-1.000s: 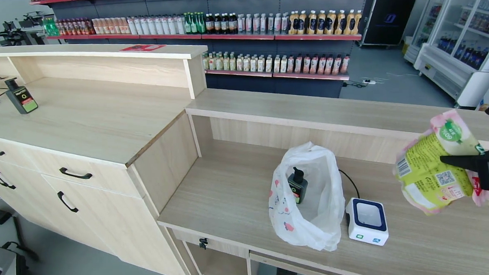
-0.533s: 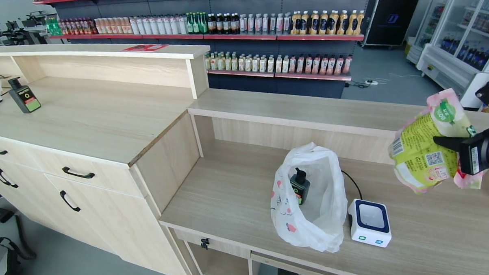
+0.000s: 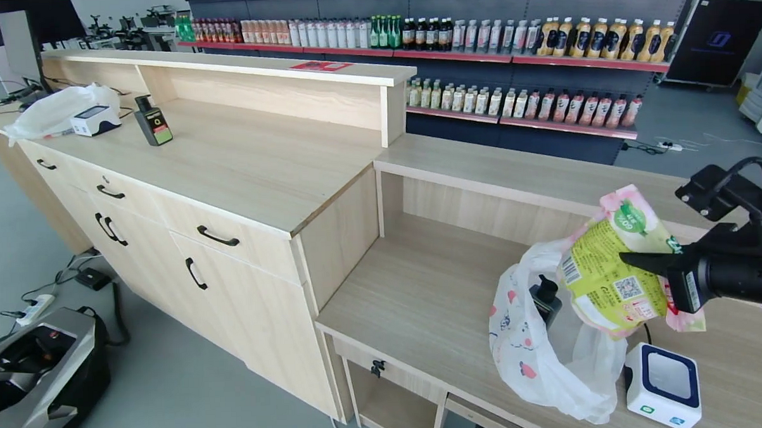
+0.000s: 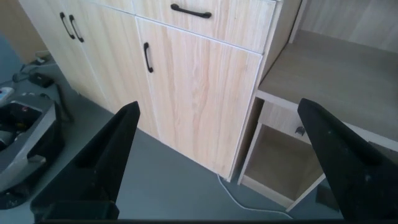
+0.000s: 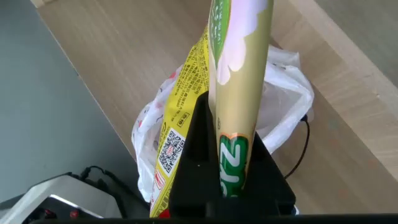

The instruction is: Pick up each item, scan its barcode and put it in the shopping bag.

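Two grippers are in play. The right gripper (image 3: 650, 265) is clamped on a yellow-green snack packet (image 3: 605, 276), held in the air over the open mouth of the white shopping bag (image 3: 538, 367) at the right of the low counter (image 3: 421, 288). The packet's barcode face is turned to the near side. Its lower edge overlaps the bag's rim, and whether the two touch I cannot tell. A dark pump bottle (image 3: 544, 300) stands upright inside the bag. Just right of the bag, close to the counter's near edge, sits a white-and-blue scanner (image 3: 662, 385) with its window facing up. Left of the bag the counter top runs bare to the side wall of the taller cabinet (image 3: 331, 235); on the far side a back panel rises to a raised ledge (image 3: 512, 171). The left gripper (image 4: 217, 162) has its fingers spread wide with nothing between them, high over the grey floor (image 4: 168, 180) in front of the cabinet doors
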You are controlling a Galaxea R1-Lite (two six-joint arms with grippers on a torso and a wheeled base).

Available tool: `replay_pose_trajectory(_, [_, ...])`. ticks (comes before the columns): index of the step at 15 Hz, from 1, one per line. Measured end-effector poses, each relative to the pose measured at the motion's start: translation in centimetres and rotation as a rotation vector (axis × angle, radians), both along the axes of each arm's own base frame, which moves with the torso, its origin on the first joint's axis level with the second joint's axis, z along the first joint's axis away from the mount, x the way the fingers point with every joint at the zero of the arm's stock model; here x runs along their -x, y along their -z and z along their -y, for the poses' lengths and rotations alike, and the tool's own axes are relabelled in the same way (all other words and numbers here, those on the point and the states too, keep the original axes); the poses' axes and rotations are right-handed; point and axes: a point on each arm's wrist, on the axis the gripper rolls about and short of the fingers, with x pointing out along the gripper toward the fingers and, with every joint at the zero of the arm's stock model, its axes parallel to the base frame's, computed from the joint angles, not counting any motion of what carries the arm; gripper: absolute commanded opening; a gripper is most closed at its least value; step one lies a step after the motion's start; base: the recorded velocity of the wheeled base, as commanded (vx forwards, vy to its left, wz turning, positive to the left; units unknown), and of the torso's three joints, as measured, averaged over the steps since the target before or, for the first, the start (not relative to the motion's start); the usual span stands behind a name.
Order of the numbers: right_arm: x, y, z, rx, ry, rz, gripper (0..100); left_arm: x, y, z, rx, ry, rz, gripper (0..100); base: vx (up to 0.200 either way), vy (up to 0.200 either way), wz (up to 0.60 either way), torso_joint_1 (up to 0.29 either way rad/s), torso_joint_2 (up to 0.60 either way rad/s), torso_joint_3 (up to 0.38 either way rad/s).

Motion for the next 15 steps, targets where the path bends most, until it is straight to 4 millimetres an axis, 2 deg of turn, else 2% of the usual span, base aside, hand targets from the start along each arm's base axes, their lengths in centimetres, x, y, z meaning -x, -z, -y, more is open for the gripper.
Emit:
replay_pose_trajectory(7, [-1.7, 4.2, 2.9, 0.114, 0.021, -0.106, 0, 0.0, 0.0, 0.0, 0.000, 0.001, 0.000, 100, 0.000, 0.000, 0.00, 0.000, 0.00, 0.000])
replay_pose_trajectory(15, [-4.0, 7.7, 3.2, 0.072, -0.029, -0.203, 0, 0.0, 0.0, 0.0, 0.000, 0.001, 0.000, 100, 0.000, 0.000, 0.00, 0.000, 0.00, 0.000])
